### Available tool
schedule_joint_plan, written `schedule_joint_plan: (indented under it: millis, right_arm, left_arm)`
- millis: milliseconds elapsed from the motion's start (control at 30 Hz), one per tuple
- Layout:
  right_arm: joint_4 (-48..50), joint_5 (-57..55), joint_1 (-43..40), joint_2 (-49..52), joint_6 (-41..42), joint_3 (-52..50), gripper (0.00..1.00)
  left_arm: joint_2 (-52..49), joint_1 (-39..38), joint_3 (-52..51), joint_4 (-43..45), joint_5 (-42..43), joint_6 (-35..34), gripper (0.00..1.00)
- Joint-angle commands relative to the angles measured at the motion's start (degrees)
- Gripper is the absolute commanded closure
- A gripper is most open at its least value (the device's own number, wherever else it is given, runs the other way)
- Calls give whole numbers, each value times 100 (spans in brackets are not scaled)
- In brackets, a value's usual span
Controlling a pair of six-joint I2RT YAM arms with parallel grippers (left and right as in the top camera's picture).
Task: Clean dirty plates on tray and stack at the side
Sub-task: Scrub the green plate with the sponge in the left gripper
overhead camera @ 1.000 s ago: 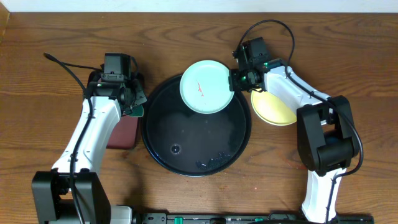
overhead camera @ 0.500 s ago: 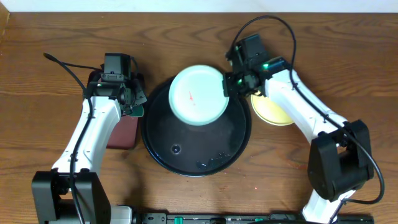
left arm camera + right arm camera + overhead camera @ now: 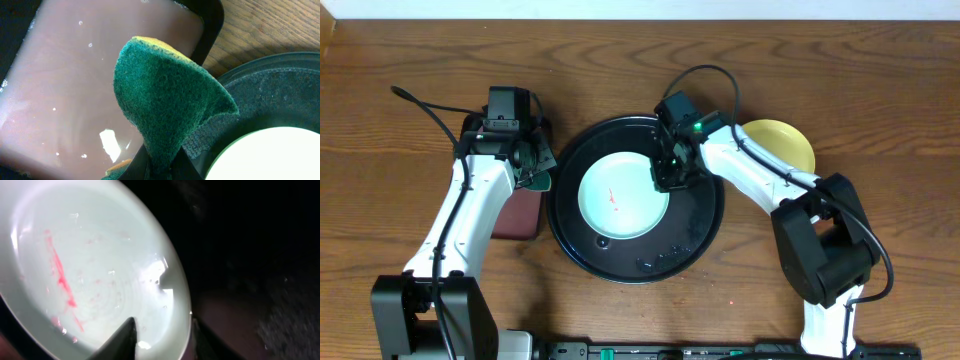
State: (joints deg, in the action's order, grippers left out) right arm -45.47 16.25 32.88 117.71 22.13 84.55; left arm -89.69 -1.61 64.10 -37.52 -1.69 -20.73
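A mint-green dirty plate with a thin red smear lies in the middle of the round black tray. My right gripper is at its right rim. In the right wrist view the plate fills the left side, and the right gripper is open, one finger over the plate's inside and the other outside the rim. A pale yellow plate rests on the bare wood right of the tray. My left gripper is shut on a green sponge, held at the tray's left edge.
A small rectangular tray with a maroon inside sits under the left arm, touching the round tray's left side. In the left wrist view this rectangular tray lies behind the sponge, and the round tray curves in at the right.
The right gripper brought the mint plate from over the tray's far rim down to the tray's middle, and its jaws have parted. The left arm has not moved.
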Motion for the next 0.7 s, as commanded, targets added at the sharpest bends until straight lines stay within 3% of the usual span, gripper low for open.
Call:
schedule_joint_plan:
  millis: [0,400,467,600,667]
  right_arm:
    - [181,-50,11,-42,-420,2,61]
    - [498,-164,-125,162,-415,2,65]
    - [505,-162,-94,221,-415,2,73]
    - [540,-164,-92,221,-323,2,98]
    - [542,-168,-92,221,-262,2,99]
  left_arm:
    - [-55,13,-13,-15,-26,-42,92]
    - [-55,-179,-13,11,514,-98,92]
    - [-55,-278,-13,28,514,-98,92]
    - [-57,-514,-13,66,514,-98,92]
    - [-59,-616,-13,90,511,-98,92]
